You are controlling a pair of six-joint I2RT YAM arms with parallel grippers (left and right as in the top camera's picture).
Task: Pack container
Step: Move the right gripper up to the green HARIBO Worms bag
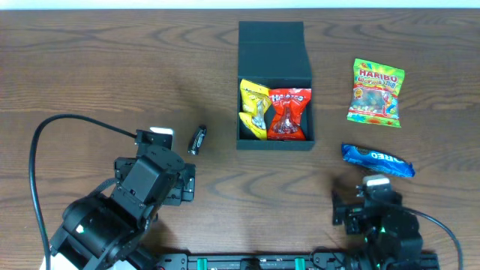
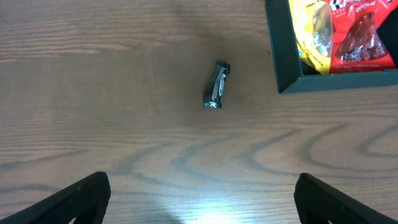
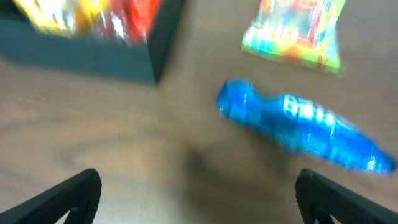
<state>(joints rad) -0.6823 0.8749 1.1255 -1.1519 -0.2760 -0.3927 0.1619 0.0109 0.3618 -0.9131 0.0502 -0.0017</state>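
**A:** Step in hand? Container [image 1: 274, 145] sits centre-back of the table [image 1: 90, 60], lid [image 1: 274, 49] flipped open toward the far edge.

**B:** Mid-pack, by my reading. Two items are in and three are out. Nothing is gripped, so I judge this a pause between picks.

**A:** Contents?

**B:** Yellow packet [image 1: 253, 109] on the left, red packet [image 1: 289, 114] on the right, side by side and touching. They fill most of the floor. Any gap beneath them can't be seen.

**A:** Loose items?

**B:** Small dark wrapped piece [image 1: 197, 139] lies just left of the box. Haribo bag [image 1: 376, 92] is well to the right. Blue packet [image 1: 377, 160] lies below it, tilted, near the right arm.

**A:** Hands?

**B:** Left gripper [image 2: 200, 190] is spread wide and empty, hanging over bare wood with the dark piece ahead of it. Right gripper [image 3: 199, 186] is likewise spread and empty. Its wrist view is blurred, but the blue packet shows up ahead and to the right.

**A:** Next move?

**B:** Probably the left arm goes for the dark piece or the right arm for the blue packet. Either way the arm reaches forward, lowers the fingers astride the item and closes on it. The dark piece lies slanted, so the wrist likely needs a turn. The blue packet is long and may have to go in on top of the other two.
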